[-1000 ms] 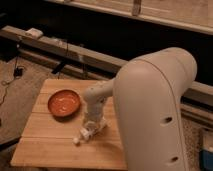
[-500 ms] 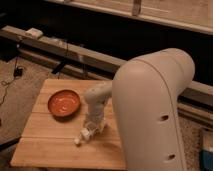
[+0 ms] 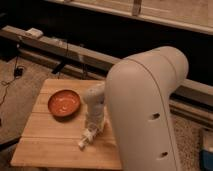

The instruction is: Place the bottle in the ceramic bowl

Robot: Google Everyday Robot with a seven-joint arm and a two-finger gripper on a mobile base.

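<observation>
Gripper (image 3: 92,131) down at wooden table (image 3: 47,146), right at white bottle (image 3: 83,142). Bottle low on tabletop, tilted, near front edge. Whether gripper grips bottle or not: cannot tell. Orange bowl (image 3: 64,103) near, up-left of bottle, apart from it.

Risks, as judgement: slim smooth bottle could slip or roll off front edge if grip is loose; shallow bowl may let bottle roll out; bulky arm housing (image 3: 145,110) blocks much of view.

Table: pale slatted wood. Room dim, carpet floor (image 3: 20,87), cables (image 3: 16,70), long low ledge (image 3: 60,47) behind.
</observation>
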